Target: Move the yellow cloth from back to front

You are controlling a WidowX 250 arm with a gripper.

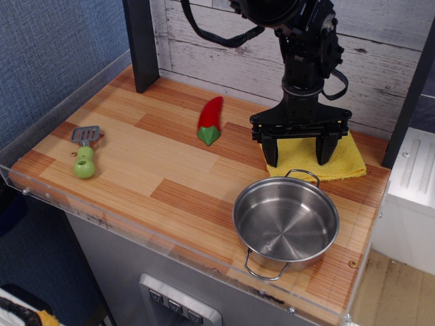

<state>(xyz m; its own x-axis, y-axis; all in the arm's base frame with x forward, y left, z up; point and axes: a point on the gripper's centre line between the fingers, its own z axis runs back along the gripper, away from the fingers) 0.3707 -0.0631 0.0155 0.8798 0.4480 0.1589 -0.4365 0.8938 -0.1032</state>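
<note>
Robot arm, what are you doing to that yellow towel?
The gripper is open and pressed down over the yellow cloth at the back right of the wooden table, one finger on each side of its middle. It has not pinched the cloth yet. A steel pot sits just in front; a red pepper and green spatula lie to the left.

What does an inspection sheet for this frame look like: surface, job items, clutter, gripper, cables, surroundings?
Surface: wooden tabletop with a clear edge guard, no spills seen.
Job's things: yellow cloth lies flat at the back right, partly hidden by the gripper.
Clutter: steel pot in front of the cloth; red pepper mid-back; green-handled spatula at left.
Gripper: gripper open, fingers down on the cloth, straddling its middle.
Cables: black cable looped near the arm, above the table.
Surroundings: whitewashed plank wall behind; blue wall at left.
</note>
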